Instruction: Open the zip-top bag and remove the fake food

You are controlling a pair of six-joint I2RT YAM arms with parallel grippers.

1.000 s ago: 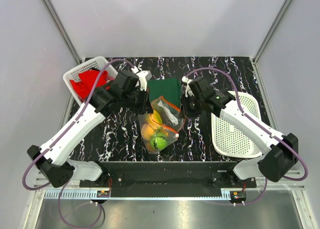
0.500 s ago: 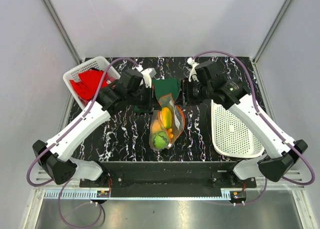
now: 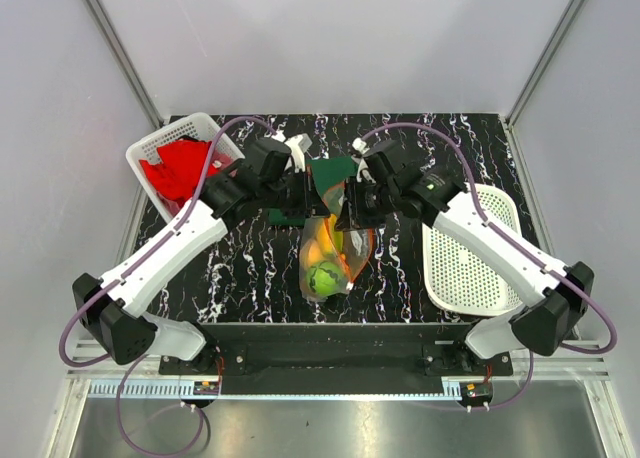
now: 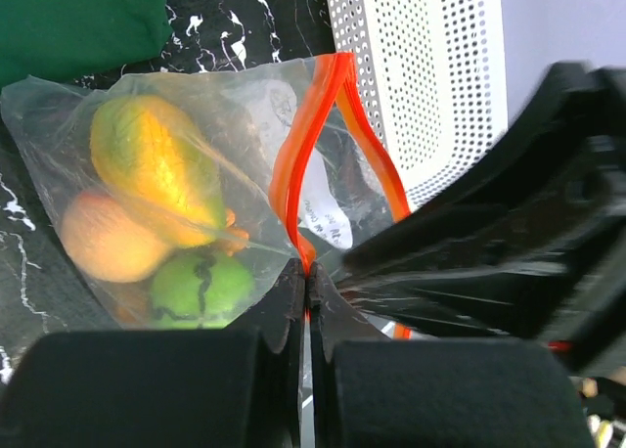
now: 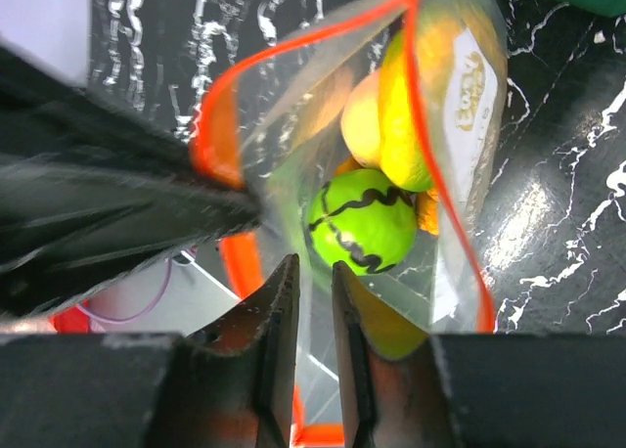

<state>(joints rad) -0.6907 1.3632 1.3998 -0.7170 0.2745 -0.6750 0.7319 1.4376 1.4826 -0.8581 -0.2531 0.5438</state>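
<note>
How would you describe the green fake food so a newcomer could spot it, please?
On the black marble table, find the clear zip-top bag at the middle. Inside, the green ball alone carries black wavy lines; its neighbours are yellow and peach.

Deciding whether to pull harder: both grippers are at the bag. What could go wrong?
1. The left gripper pinches only the thin zip strip, so it may slip out.
2. The right gripper is slightly open and not gripping the zip-top bag. Pulling could tear it or dump the fake food.

white basket (image 3: 500, 206) right of zip-top bag (image 3: 335, 263), green cloth (image 3: 328, 172) behind
</note>
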